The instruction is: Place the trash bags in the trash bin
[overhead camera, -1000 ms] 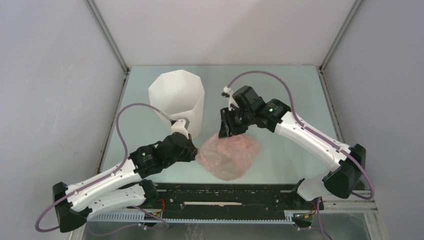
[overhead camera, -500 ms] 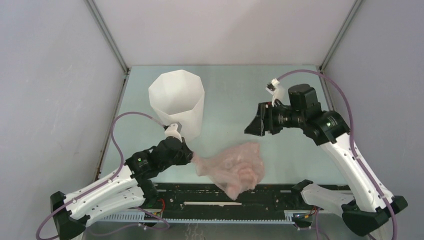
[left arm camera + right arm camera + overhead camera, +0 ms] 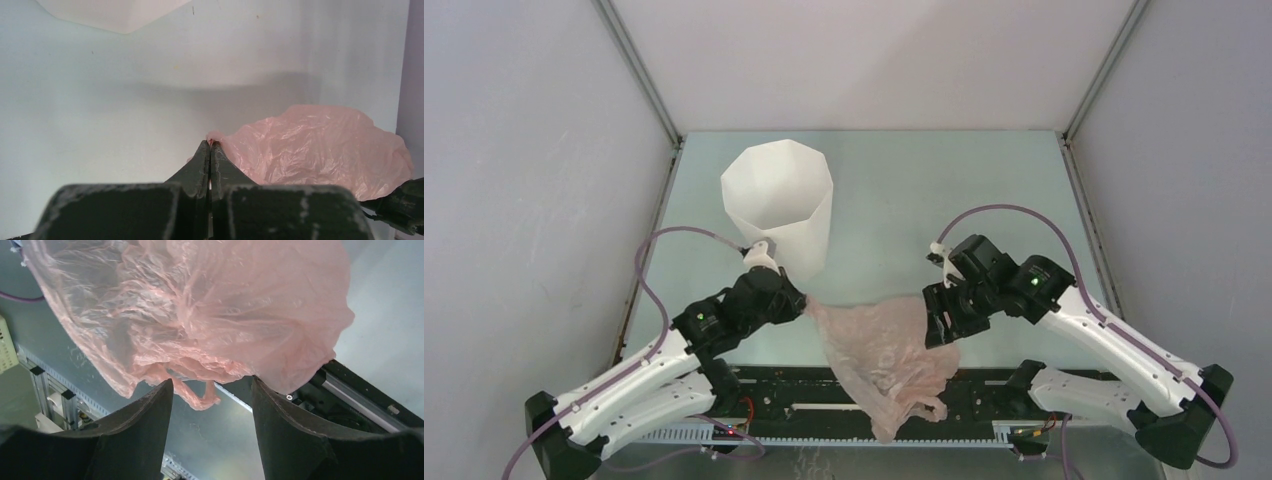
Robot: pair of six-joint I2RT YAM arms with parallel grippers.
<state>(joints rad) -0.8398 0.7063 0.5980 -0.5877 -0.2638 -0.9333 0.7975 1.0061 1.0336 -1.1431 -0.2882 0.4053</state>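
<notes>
Pinching w/ jaws fully closed, the left gripper (image 3: 210, 146) has a thin corner of the pink trash bag (image 3: 879, 350) nipped at its tips, prob. so the film has one fixed anchor while the rest gets opened out. From that corner the bag spreads toward 3 o'clock and sags toward 6 o'clock, draped over the table (image 3: 904, 190) edge and the black rail (image 3: 814, 385), w/ its bottom end hanging loose. The right gripper (image 3: 936, 325) sits at the bag's 3 o'clock side, jaws spread wide, nothing visibly clamped. In its wrist view the film hangs just ahead of the fingers, so it looks set to take a 2nd edge. The white trash bin (image 3: 779, 200) stands upright at approx. 12 o'clock from the left gripper, mouth up, bag entirely outside it.
</notes>
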